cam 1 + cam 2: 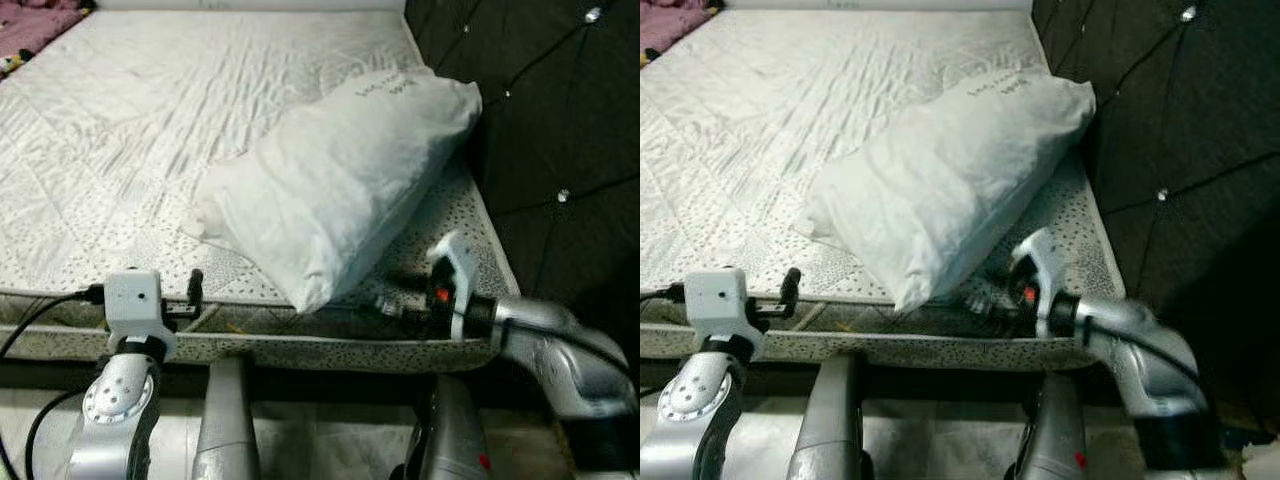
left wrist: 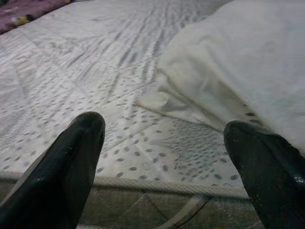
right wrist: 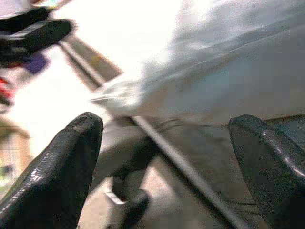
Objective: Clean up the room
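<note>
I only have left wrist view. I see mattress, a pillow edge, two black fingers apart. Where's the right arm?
Observer: The right gripper is at the mattress's front edge, just right of the pillow's overhanging near corner.
Operator: Right fingers open?
Observer: Yes, its wrist view shows both fingers spread wide, the pillow's underside ahead.
Operator: What's past the pillow?
Observer: A black tufted headboard runs along the robot's right; the pillow's far end leans against it.
Operator: And my left gripper?
Observer: Open, at the mattress's front edge, left of the pillow, apart from it.
</note>
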Tool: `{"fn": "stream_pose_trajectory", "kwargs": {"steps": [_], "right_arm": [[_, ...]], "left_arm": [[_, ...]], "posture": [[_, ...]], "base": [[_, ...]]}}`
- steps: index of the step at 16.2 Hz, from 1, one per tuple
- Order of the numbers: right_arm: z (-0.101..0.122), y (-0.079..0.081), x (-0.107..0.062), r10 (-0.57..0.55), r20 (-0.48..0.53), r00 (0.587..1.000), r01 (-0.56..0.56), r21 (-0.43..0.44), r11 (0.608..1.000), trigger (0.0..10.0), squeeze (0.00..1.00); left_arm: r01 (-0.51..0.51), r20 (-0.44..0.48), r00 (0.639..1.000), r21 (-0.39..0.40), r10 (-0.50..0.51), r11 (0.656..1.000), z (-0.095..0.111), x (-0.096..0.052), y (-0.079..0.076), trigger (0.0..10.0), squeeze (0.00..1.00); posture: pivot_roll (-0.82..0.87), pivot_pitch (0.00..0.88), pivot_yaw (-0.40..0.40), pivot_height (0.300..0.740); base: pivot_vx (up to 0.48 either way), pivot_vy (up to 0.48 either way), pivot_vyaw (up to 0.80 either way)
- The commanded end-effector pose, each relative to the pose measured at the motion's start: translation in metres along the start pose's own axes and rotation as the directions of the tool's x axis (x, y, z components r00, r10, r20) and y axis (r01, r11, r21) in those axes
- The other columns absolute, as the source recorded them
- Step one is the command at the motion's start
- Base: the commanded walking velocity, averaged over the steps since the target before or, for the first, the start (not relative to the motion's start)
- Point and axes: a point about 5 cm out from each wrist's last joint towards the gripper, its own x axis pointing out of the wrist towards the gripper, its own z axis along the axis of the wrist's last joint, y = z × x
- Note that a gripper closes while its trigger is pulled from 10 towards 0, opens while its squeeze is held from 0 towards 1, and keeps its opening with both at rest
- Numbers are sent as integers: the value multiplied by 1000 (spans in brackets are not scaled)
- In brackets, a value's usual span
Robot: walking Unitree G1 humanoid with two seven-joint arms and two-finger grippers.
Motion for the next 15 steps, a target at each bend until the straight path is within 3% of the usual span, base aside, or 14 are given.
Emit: {"fn": "stream_pose_trajectory", "kwargs": {"steps": [1, 3, 6, 9, 11, 14, 15], "right_arm": [[3, 14, 5, 63, 12, 998, -63, 6, 998, 10000, 0], [-5, 26, 19, 45, 12, 999, -46, 34, 998, 10000, 0], [-14, 22, 35, -109, 22, 994, 107, 64, 992, 10000, 0], [-12, 4, 45, -379, 73, 922, 374, 82, 924, 10000, 0], [-14, -2, 48, -557, 84, 827, 546, 123, 829, 10000, 0], [-14, 6, 54, -569, 75, 819, 556, 140, 819, 10000, 0], [-12, 5, 55, -596, 78, 799, 584, 135, 801, 10000, 0]], "left_arm": [[6, -16, 1000, 4, -6, 1000, -2, 2, 0, 10000, 0], [10, -17, 1000, 4, -10, 1000, -2, 3, 0, 10000, 0], [11, -14, 1000, 6, -11, 1000, -2, 4, 1, 10000, 0], [5, -12, 1000, 7, -5, 1000, -2, 3, 2, 10000, 0], [5, -11, 1000, 7, -5, 1000, -1, 2, 1, 10000, 0], [8, -12, 1000, 11, -8, 1000, -1, 3, 1, 10000, 0], [11, -12, 1000, 12, -10, 1000, 0, 4, 1, 10000, 0]], "posture": [[73, 40, 46, 497], [74, 35, 47, 497], [88, 24, 45, 497], [96, 15, 44, 497], [105, 12, 46, 497], [104, 15, 50, 497], [104, 15, 52, 497]], "base": [[0, 0, 0], [0, 0, 0], [0, 0, 673], [0, 0, 202], [0, 0, 0], [0, 0, 0], [0, 0, 0]]}}
